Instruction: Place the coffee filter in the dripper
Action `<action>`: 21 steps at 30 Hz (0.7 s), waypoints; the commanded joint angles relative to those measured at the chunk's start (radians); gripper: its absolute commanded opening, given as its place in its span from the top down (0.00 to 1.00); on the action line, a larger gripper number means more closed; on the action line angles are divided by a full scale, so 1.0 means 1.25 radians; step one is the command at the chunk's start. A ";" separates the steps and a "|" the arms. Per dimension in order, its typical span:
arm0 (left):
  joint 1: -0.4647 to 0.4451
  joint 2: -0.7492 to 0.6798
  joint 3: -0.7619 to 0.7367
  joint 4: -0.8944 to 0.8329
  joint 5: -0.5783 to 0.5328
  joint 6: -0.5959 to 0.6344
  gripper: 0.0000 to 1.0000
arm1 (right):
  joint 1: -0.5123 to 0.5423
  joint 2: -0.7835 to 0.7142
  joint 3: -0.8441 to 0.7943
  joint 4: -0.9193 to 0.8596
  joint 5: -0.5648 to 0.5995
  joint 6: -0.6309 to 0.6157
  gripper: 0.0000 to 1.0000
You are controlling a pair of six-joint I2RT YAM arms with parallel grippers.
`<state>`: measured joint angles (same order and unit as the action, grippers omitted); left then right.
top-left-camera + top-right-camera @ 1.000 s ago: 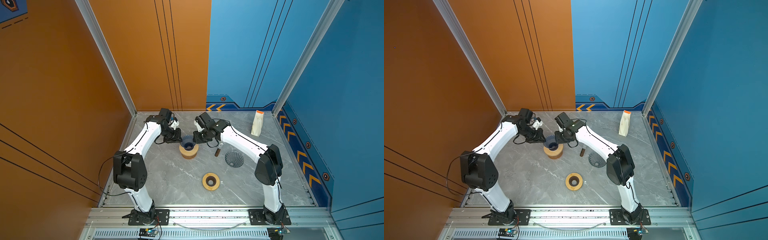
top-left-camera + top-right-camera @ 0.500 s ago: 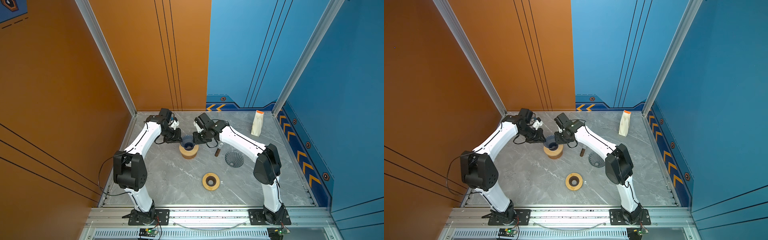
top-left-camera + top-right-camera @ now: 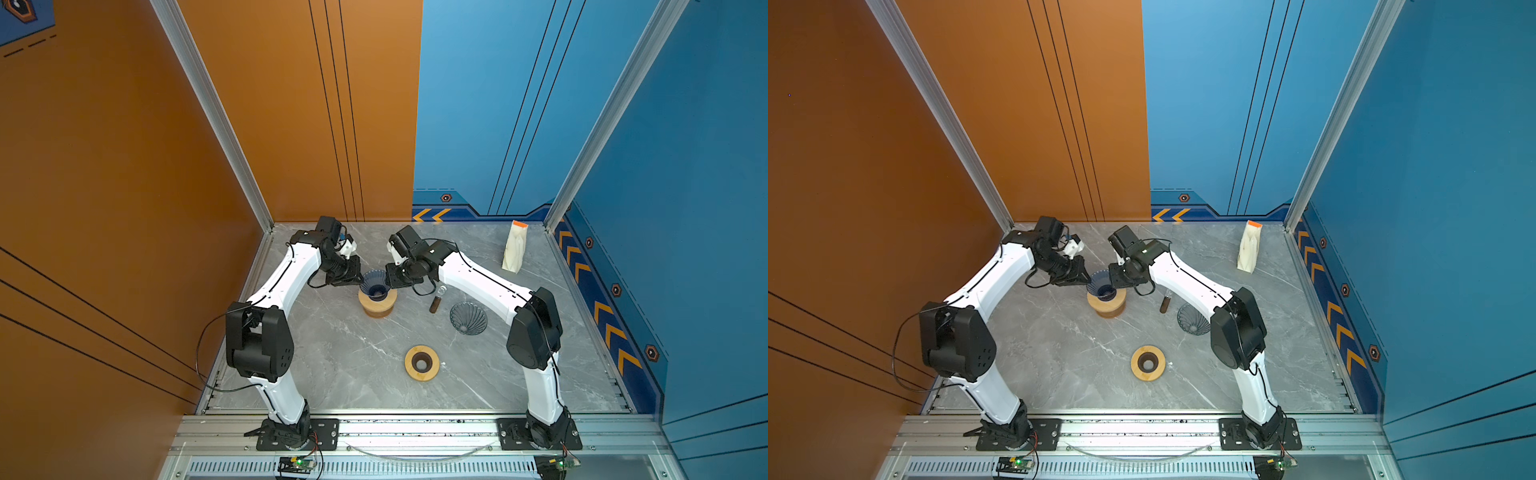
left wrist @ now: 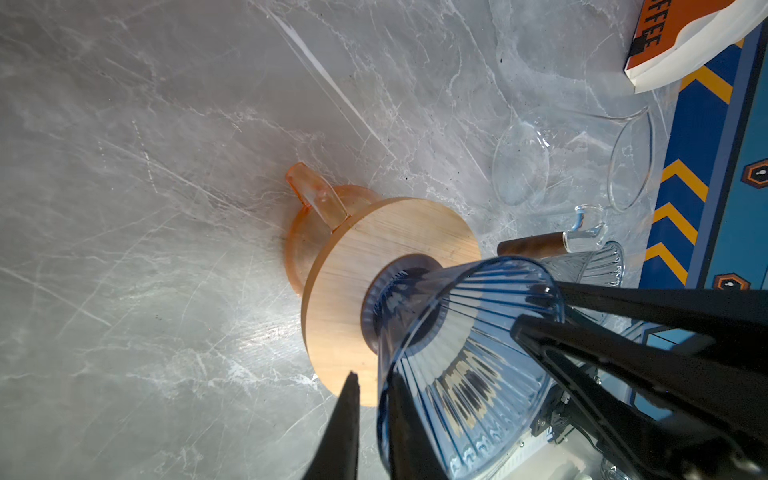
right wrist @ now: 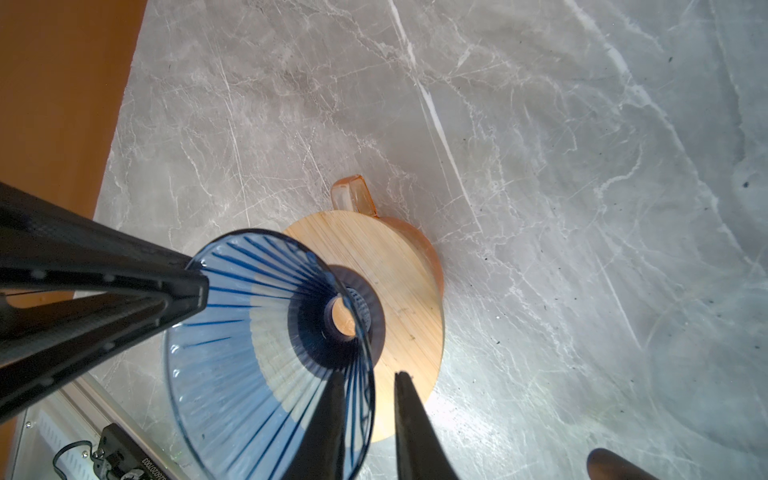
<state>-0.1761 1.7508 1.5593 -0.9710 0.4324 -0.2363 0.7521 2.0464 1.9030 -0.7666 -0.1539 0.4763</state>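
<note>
While the blue ribbed cone (image 3: 376, 284), which we take for the filter, stands stem-down in the wooden ring (image 5: 403, 270), the left gripper (image 4: 374, 376) and right gripper (image 5: 370, 374) straddle opposite sides of its rim, equally near. Whether either pinches, we cannot tell. Cone and grippers sit as they did 1 second ago.

Coffee bag (image 3: 515, 247) upright near the back wall, another wooden ring (image 3: 422, 363) flat on grey marble table (image 3: 353, 353)
</note>
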 commanded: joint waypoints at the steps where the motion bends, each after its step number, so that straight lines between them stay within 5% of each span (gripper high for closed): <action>1: 0.005 0.010 0.002 -0.002 0.006 -0.001 0.86 | 0.000 -0.018 0.015 -0.015 0.018 -0.002 0.84; 21: 0.006 0.035 -0.014 -0.002 0.018 0.005 0.95 | -0.001 -0.009 -0.010 -0.017 0.007 0.025 1.00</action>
<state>-0.1757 1.7565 1.5593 -0.9798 0.4660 -0.2253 0.7506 2.0464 1.9041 -0.7479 -0.1493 0.4965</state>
